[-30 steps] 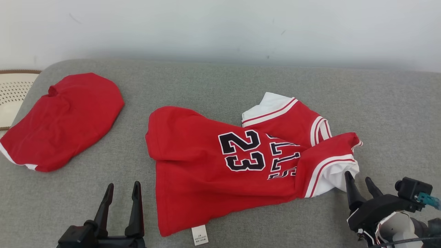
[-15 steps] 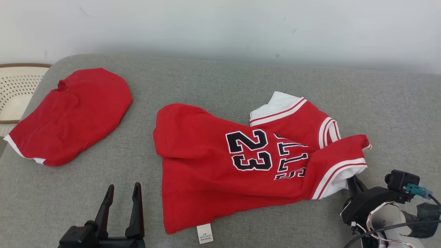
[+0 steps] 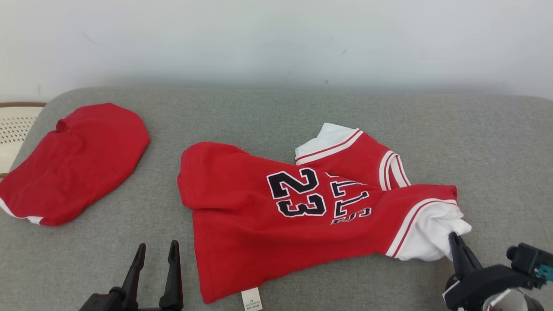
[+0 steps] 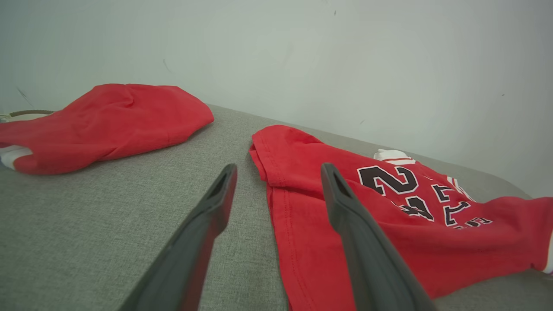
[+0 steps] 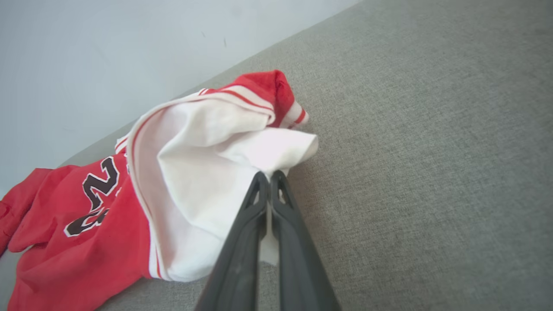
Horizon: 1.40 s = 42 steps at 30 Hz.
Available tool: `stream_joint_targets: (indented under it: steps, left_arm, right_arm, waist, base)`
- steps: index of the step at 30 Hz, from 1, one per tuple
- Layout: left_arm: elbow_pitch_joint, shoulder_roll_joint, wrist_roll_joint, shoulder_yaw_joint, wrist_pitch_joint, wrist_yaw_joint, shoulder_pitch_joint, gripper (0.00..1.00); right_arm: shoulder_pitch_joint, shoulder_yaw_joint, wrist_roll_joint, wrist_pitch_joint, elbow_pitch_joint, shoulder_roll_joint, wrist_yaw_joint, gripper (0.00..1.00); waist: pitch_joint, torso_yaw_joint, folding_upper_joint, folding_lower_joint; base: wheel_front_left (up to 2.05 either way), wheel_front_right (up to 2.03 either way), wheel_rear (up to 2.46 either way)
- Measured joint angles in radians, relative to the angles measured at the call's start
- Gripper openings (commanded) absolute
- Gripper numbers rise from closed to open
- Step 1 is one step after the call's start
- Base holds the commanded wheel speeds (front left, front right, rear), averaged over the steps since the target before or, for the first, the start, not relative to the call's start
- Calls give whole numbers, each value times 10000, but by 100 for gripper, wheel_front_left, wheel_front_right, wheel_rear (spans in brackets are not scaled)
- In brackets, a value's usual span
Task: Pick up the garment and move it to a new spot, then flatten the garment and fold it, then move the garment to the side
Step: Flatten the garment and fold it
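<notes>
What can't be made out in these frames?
Head view: care label print too small to read.
Head view: lettering beside the 23 on the jersey partly hidden by a fold.
Head view: basket cut off by the left edge.
Right wrist view: right gripper shut on the white sleeve; closed fingers hide how much cloth is pinched.

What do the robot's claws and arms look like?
The left claw and right claw each have two long, tapering matte-black fingers on a black base. Behind the right one sit a black box with a teal plug and a pale grey forearm.
</notes>
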<state>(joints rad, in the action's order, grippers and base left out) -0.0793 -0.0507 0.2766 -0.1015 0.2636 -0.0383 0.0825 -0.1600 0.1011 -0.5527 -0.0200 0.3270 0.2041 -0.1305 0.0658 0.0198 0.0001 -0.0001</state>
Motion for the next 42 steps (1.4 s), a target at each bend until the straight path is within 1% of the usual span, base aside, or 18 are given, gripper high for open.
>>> stream_joint_targets:
  steps: [6, 9, 14, 18, 19, 20, 22, 23, 24, 25, 30, 32, 33, 36, 37, 39, 42]
  left_arm:
    - [2, 2, 35, -48, 0, -44, 2, 100]
    - [-6, 2, 52, -54, 0, -27, 6, 100]
    - [-25, 2, 59, -21, 0, 2, 11, 100]
    - [-58, 4, 59, -15, 0, 0, 15, 100]
    - [-67, 4, 59, -15, 0, 0, 15, 100]
    - [-69, 2, 59, -15, 0, 0, 15, 100]
    - [-71, 4, 59, -15, 0, 0, 15, 100]
    - [-79, 2, 59, -12, 0, 0, 15, 100]
    - [-81, 2, 59, 0, 0, 0, 14, 100]
    - [-84, 4, 59, 10, 0, 0, 12, 100]
    - [-88, 4, 58, 40, 0, 4, -3, 100]
    - [-81, 4, 50, 69, 0, 10, -24, 100]
    - [-81, 4, 50, 69, 0, 10, -24, 100]
    - [-25, 4, 44, 109, 0, 6, -107, 100]
    - [-25, 4, 44, 109, 0, 6, -107, 100]
    - [15, 2, 42, 186, 0, -4, -231, 100]
    - [136, 4, 12, 240, 0, -33, -273, 100]
  right_arm:
    - [1575, -1058, 180, -1292, -2389, -972, 0, 0]
    - [2339, -1592, 42, -1954, -3455, -1319, 0, 0]
    - [3314, -2073, -382, -2938, -4742, -1522, 0, 0]
    - [3762, -2213, -635, -3298, -4930, -1532, 0, 0]
    - [3803, -2240, -637, -3331, -4928, -1534, 0, 38]
    - [3824, -2249, -598, -3367, -4949, -1534, 0, 100]
    - [3829, -2343, -385, -3196, -5058, -1538, 0, 100]
    - [3827, -2397, -71, -3083, -5147, -1532, 0, 100]
    - [3752, -2495, 477, -2817, -5308, -1534, 0, 100]
    - [3730, -2504, 648, -2734, -5350, -1528, 0, 100]
    - [3606, -2502, 869, -2347, -5415, -1536, 0, 100]
    - [3507, -2456, 1250, -2050, -5505, -1534, 0, 100]
    - [3507, -2456, 1250, -2050, -5505, -1534, 0, 100]
    - [3253, -2295, 1739, -1490, -5668, -1530, 0, 100]
    - [3253, -2295, 1739, -1490, -5668, -1530, 0, 100]
    - [3110, -2084, 2443, -922, -5689, -1540, 0, 100]
    - [2894, -1919, 2982, -282, -5701, -1536, 0, 100]
  waist:
    - [-31, -95, 0, 0]
    - [-14, -60, -1, 0]
    - [39, -58, -1, 0]
    - [56, -90, -1, 1]
    - [50, -95, -1, 1]
    - [40, -99, 0, 1]
    - [21, -103, 0, 1]
    - [12, -107, 0, 1]
    - [-10, -115, 0, 1]
    - [-26, -118, -1, 1]
    - [-103, -125, 0, 1]
    - [-157, -117, -1, 1]
    - [-157, -117, -1, 1]
    - [-199, -129, 0, 1]
    - [-199, -129, 0, 1]
    - [-268, -157, -1, 1]
    - [-349, -193, -1, 1]
  base:
    - [0, 0, 0]
    - [0, 0, 0]
    - [0, 0, 0]
    - [0, 0, 0]
    - [0, 0, 0]
    - [0, 0, 0]
    - [0, 0, 0]
    - [0, 0, 0]
    - [0, 0, 0]
    - [0, 0, 0]
    - [0, 0, 0]
    - [0, 0, 0]
    - [0, 0, 0]
    - [0, 0, 0]
    - [0, 0, 0]
    - [0, 0, 0]
    - [0, 0, 0]
